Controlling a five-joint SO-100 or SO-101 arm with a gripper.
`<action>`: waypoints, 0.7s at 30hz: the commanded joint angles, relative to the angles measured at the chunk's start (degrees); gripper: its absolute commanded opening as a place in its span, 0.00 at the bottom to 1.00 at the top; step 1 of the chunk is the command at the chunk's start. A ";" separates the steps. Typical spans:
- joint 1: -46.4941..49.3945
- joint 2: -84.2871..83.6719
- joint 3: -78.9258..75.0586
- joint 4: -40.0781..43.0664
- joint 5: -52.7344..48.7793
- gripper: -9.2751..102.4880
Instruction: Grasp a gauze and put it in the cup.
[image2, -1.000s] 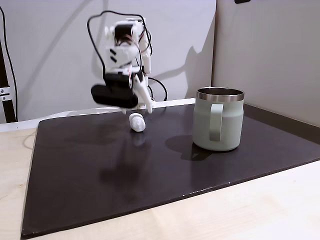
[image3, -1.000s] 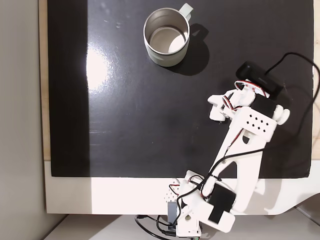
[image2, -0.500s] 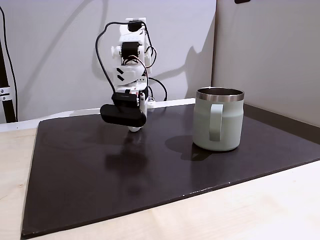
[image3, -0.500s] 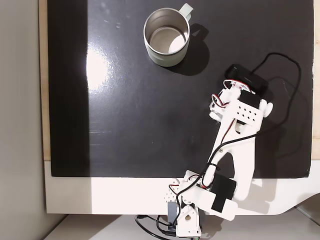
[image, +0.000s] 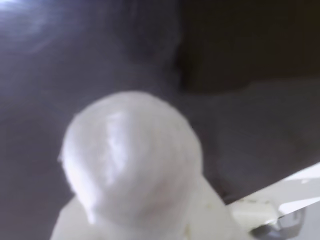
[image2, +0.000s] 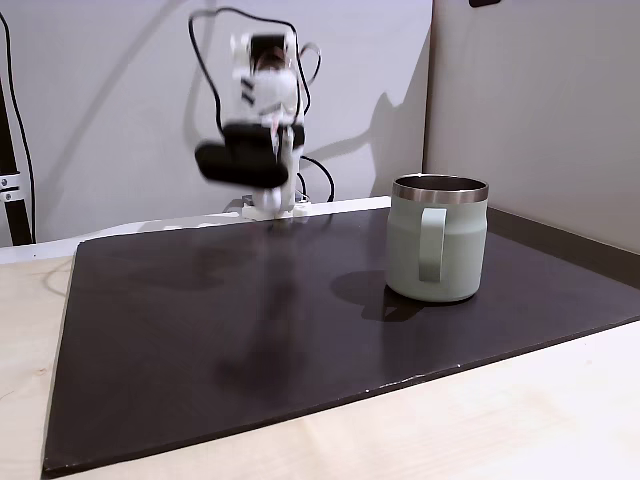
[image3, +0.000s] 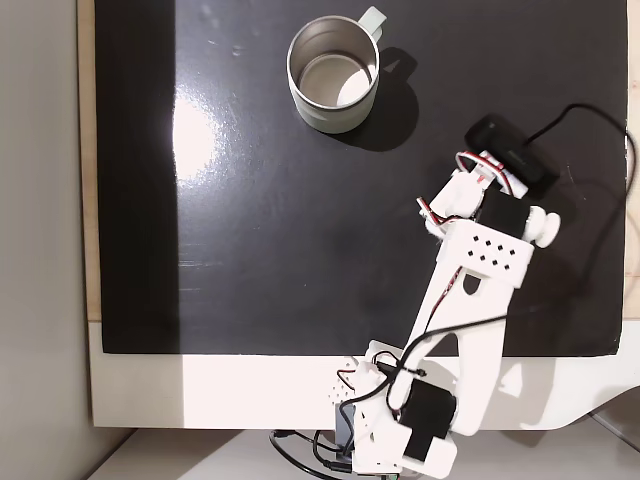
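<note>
The gauze (image: 132, 155), a white rounded wad, looms large and close in the wrist view, with a pale finger (image: 165, 225) pressed against its underside. In a fixed view from the side, my gripper (image2: 270, 203) hangs blurred above the back of the black mat, shut on the gauze, with no wad left lying on the mat. The cup (image2: 437, 240), a sage-green mug with a steel rim and its handle towards the camera, stands upright to the right of the gripper. From above, the cup (image3: 333, 73) is empty, and the arm (image3: 480, 260) covers the gripper and gauze.
A black mat (image2: 200, 330) covers a pale wooden table (image2: 520, 420). The black wrist camera (image3: 505, 150) and its cable stick out past the arm. The arm's base (image3: 400, 430) sits at the mat's near edge from above. Walls close in behind and to the right.
The gripper dropped onto the gauze at the back of the mat, closed on it, and has now risen with it. The cup has not moved.
</note>
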 joint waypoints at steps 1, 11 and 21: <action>-4.39 3.25 -13.01 5.98 4.39 0.08; -18.28 -11.78 -44.74 14.50 24.96 0.08; -23.38 -28.83 -70.05 14.59 46.49 0.08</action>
